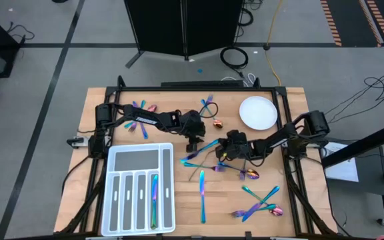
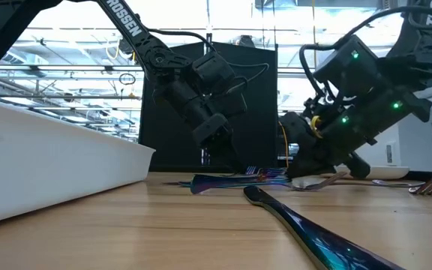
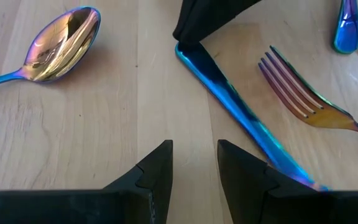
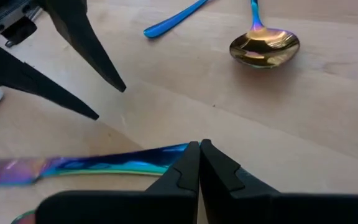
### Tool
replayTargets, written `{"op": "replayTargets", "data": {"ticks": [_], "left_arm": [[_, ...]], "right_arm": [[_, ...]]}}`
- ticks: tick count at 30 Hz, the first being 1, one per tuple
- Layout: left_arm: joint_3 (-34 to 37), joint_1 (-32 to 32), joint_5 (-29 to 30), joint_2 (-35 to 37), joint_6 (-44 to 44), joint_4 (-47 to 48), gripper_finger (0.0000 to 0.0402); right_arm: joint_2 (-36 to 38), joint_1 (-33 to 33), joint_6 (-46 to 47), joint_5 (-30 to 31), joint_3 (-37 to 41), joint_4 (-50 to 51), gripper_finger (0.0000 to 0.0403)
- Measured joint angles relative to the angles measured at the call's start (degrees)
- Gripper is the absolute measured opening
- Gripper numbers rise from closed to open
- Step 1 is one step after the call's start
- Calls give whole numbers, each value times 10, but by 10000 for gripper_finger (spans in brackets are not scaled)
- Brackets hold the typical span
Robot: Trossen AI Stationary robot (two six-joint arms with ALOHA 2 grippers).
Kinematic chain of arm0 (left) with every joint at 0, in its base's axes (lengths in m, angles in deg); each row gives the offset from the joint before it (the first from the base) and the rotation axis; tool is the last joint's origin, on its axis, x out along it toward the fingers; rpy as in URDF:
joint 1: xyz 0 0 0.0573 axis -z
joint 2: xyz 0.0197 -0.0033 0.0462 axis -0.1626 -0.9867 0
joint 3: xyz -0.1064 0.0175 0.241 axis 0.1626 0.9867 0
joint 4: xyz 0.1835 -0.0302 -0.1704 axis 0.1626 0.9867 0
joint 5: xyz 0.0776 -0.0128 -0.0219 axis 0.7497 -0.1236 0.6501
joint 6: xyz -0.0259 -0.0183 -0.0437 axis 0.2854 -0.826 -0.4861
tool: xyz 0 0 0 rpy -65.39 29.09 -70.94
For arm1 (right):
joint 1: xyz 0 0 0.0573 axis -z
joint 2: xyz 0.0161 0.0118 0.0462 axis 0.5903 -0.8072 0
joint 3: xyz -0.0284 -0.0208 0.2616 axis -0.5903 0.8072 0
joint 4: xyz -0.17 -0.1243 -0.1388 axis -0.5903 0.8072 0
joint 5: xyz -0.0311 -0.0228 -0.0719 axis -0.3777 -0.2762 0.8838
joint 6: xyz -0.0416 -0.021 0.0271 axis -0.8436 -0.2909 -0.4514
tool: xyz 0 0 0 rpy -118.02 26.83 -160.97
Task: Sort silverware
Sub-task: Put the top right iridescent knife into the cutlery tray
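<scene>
Your left tool [image 1: 193, 143] hangs at mid-table, fingers [image 3: 156, 171] parted; your right tool [image 1: 224, 152] reaches in low beside it, fingers pressed together.

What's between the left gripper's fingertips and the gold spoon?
Only bare wood, per the left wrist view: nothing lies between the left gripper and the spoon.

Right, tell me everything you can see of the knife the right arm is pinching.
The knife is a slim, flat piece of shiny rainbow metal, mostly blue and teal, turning purple toward its far end. It lies flat on the wooden table near the middle. The right tool is shut on one end of it. The left tool hangs open just beside the blade without touching. A fork lies close alongside, apart from it.
</scene>
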Motion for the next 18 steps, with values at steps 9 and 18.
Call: {"op": "replayTargets", "data": {"ticks": [9,18], "left_arm": [[0,1,0,0,-14,7,128],[0,4,0,0,-14,7,128]], "right_arm": [[-11,1,51,-18,-3,43,0],[-12,-12,62,-19,-2,53,0]]}}
